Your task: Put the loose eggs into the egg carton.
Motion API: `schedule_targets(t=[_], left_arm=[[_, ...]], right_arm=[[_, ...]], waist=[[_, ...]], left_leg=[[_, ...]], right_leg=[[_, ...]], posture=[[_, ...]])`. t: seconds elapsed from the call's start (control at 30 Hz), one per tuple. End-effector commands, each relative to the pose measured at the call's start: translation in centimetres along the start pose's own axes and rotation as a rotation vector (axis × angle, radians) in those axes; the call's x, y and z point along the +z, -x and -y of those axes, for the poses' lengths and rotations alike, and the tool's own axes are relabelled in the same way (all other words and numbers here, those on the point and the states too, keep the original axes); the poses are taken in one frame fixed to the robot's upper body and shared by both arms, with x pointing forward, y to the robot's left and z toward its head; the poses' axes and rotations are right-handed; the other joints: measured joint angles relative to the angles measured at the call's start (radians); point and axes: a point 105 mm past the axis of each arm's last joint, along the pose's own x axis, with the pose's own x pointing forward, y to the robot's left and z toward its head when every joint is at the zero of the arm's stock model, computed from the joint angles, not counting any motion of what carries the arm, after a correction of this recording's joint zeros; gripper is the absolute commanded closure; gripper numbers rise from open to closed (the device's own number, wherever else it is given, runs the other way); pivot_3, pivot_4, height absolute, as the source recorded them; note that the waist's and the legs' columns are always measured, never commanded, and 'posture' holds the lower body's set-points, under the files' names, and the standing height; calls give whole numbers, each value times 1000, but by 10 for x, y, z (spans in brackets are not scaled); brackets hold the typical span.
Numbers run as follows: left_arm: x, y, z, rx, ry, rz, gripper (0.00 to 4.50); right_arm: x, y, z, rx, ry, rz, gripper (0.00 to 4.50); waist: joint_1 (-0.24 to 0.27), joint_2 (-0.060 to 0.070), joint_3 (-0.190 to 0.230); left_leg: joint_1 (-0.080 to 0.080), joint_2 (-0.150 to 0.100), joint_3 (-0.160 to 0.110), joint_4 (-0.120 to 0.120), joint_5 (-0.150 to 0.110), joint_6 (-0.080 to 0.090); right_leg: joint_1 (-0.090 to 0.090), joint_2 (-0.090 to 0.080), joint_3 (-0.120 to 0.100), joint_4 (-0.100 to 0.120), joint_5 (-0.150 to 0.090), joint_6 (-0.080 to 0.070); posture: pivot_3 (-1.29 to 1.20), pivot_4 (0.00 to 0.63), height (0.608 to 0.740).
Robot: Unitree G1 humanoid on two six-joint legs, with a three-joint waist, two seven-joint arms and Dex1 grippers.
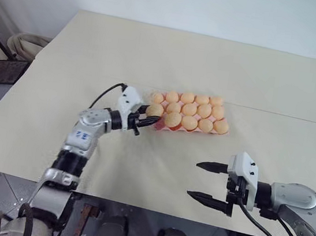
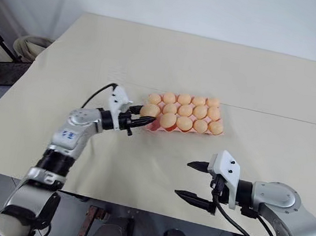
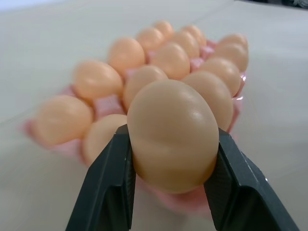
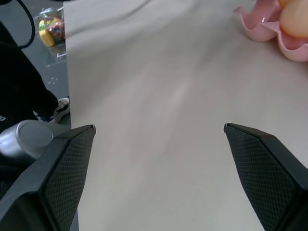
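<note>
Now, progress: nearly finished, by my reading (one egg in hand, the carton almost full).
Left gripper [image 1: 145, 116]: clamped on a pale orange-tan egg [image 3: 172, 134], one black finger on each side of it, held just above the near-left corner of the carton.
Egg carton [image 2: 156, 126]: pink moulded tray near the middle of the desk [image 1: 212, 61], long side running across the view.
Eggs in the carton [image 1: 196, 112]: about fourteen sit in the cups, filling the rows; the near-left corner cup seems to be the one open, though the held egg hides it.
Loose eggs: I can see none lying on the desk around the carton.
Right gripper [image 1: 210, 184]: fingers spread wide, holding nothing, hovering over the near edge of the desk, well apart from the carton.
Left to do: lower the held egg into the corner cup and release it.
</note>
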Motion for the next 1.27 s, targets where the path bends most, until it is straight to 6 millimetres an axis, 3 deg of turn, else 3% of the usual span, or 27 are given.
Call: schedule_targets(t=[0.03,0.1,0.13,0.33,0.57,0.8,0.9,1.07,1.27], left_arm=[[6,-2,-7,26,-38,15,2878],[5,-1,-9,35,-33,10,2878],[7,0,-11,48,-39,19,2262],[15,14,-6,3,-35,39,518],[29,63,-6,-12,-69,88,518],[1,142,-14,47,-126,-23,518],[-9,164,-20,108,-131,-69,518],[-11,173,-19,132,-131,-74,518],[-10,165,-7,95,-130,-63,518]], right_arm=[[9,-1,-7,5,33,31,0],[9,-1,-9,1,30,36,0],[10,-1,-9,-2,29,37,0],[8,-1,-9,-9,22,40,0],[4,16,7,-91,39,45,0],[-1,56,29,-253,76,80,0],[-1,70,43,-332,89,116,0],[1,76,57,-372,127,141,0],[1,71,54,-328,116,134,0]], waist=[[0,0,0],[0,0,0],[1,0,0],[-4,0,0],[-19,0,0],[-21,0,0],[-20,0,0],[-20,0,0],[-22,0,0]], left_leg=[[0,0,0,0,0,0],[0,0,0,1,0,0],[0,0,0,1,0,0],[1,0,-1,2,0,3],[1,0,-1,1,1,2],[2,0,-1,-1,0,3],[3,0,-1,-1,0,4],[3,0,-2,-1,0,5],[2,0,-2,-4,0,5]], right_leg=[[0,0,0,0,0,0],[0,0,0,0,0,0],[0,0,0,0,0,0],[0,0,0,3,0,0],[0,0,0,3,0,0],[0,-1,0,2,0,0],[1,-2,0,2,0,-1],[1,-3,-1,2,1,-2],[-1,-3,-1,1,1,-2]], posture=[[0,150,740],[0,150,740],[0,150,740],[0,150,740],[0,150,740],[0,150,740],[0,150,740],[0,150,740],[0,150,740]])
